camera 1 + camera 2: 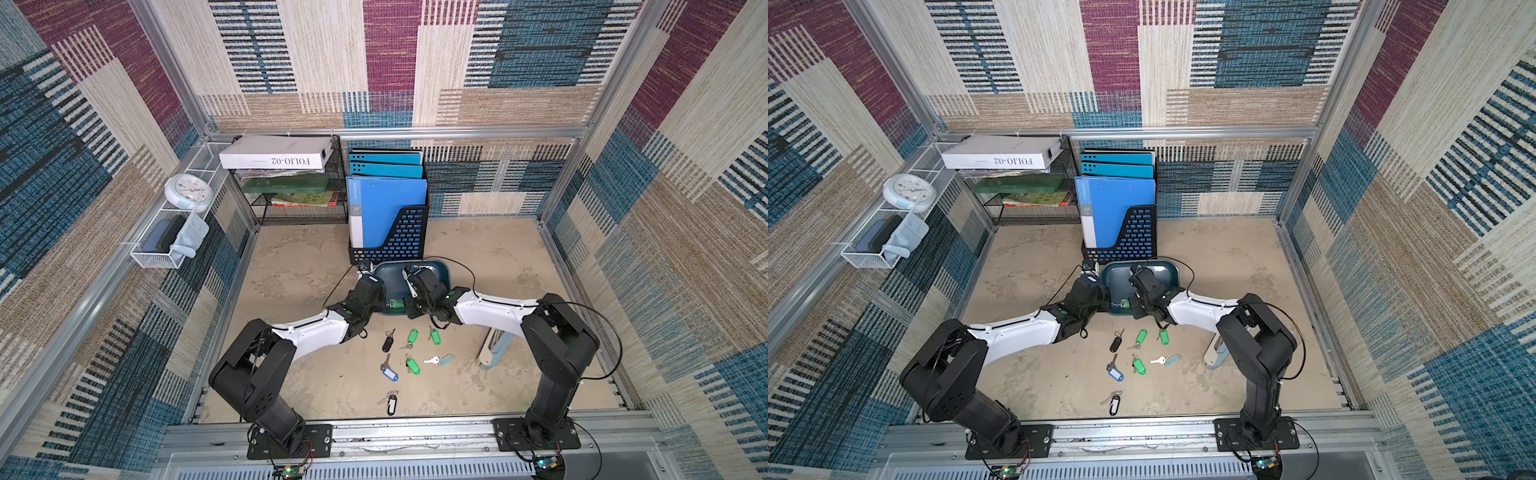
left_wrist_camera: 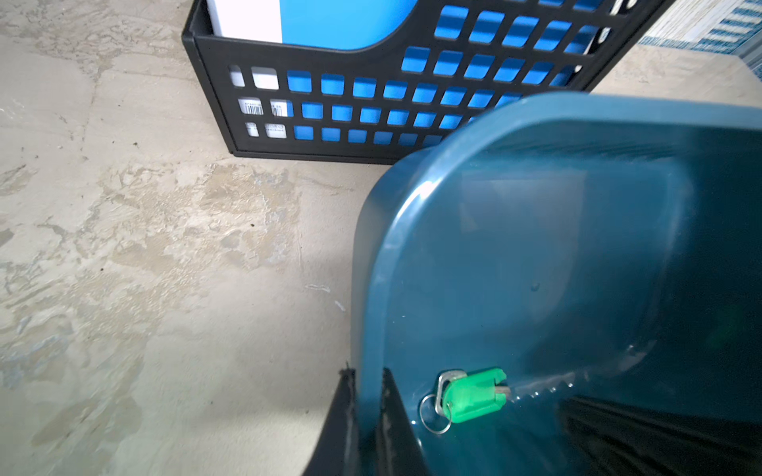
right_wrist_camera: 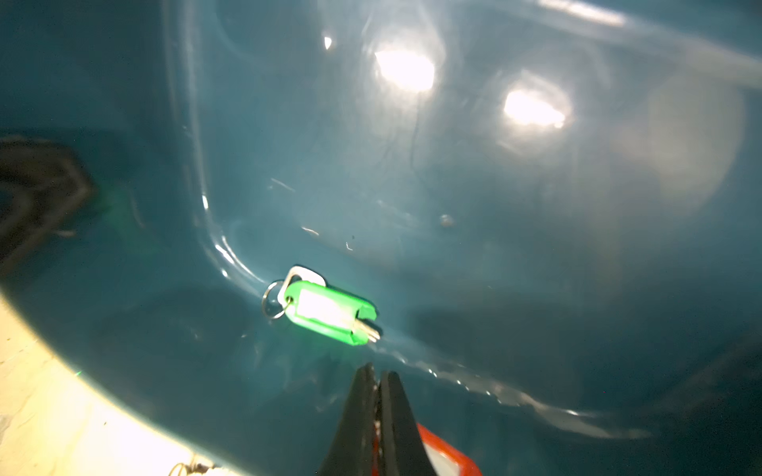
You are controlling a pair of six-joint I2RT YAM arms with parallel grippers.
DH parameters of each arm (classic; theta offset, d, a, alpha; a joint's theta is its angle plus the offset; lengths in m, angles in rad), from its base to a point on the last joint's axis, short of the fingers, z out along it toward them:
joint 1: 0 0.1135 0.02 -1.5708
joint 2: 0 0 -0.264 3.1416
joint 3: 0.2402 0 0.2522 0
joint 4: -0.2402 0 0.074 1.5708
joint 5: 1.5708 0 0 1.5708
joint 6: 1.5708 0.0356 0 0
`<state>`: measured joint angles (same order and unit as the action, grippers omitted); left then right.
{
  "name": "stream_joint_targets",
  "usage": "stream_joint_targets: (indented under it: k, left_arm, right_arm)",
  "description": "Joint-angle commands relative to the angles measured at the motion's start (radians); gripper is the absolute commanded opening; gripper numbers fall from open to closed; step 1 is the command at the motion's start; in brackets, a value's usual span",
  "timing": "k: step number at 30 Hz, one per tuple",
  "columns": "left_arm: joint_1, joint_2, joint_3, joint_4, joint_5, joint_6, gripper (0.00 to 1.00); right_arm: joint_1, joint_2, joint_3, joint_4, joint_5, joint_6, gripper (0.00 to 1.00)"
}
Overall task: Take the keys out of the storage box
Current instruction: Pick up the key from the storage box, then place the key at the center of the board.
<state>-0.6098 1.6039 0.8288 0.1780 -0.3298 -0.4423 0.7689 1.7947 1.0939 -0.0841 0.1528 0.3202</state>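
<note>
Right claw: the right gripper [image 3: 376, 369] is down inside the box with its jaws pressed together. A sliver of red shows in the slit between them, so I read it as pinching the red-tagged key [image 3: 447, 453], whose fob sticks out beside the fingers.
Left claw: the left gripper [image 2: 366, 373] is clamped on the wall of the storage box [image 2: 412, 198], one finger outside the rim and one inside.
Left in the box: a green-tagged key [image 3: 330, 311] lies flat on the box floor close to the wall. It sits just ahead of my right fingertips, not touching them, with its ring and metal blade poking out at the fob's ends.
Box position: in both top views it sits on the table [image 1: 291, 282] between my two wrists, right in front of the black file holder [image 1: 399, 232].
Keys out: seven loose keys [image 1: 412, 365] are scattered on the table on my side of the box, between the arms — three green fobs, two black, one blue, one pale grey-blue.
Stapler: the stapler [image 1: 496, 349] lies on the table under my right forearm, partly hidden.
</note>
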Motion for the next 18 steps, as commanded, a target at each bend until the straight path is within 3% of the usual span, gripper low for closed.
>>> stream_joint_targets:
  k: [1,7,11,15,18]
  left_arm:
    - [0.000,0.005,0.010,-0.013,-0.026,-0.005,0.05]
    - [0.000,0.008,0.015,-0.026,-0.037,-0.008,0.06]
    - [0.000,0.009,0.022,-0.038,-0.043,-0.009,0.05]
    - [0.000,0.011,0.023,-0.037,-0.042,-0.012,0.05]
    - [0.001,0.016,0.027,-0.043,-0.042,-0.016,0.05]
  right_arm:
    - [0.000,-0.048,-0.013,0.021,-0.002,-0.015,0.00]
    - [0.002,-0.239,-0.108,0.033,-0.108,-0.086,0.00]
    - [0.017,-0.422,-0.239,0.019,-0.287,-0.124,0.00]
    - [0.099,-0.572,-0.385,0.013,-0.401,-0.098,0.00]
    - [0.179,-0.604,-0.474,0.023,-0.399,-0.039,0.00]
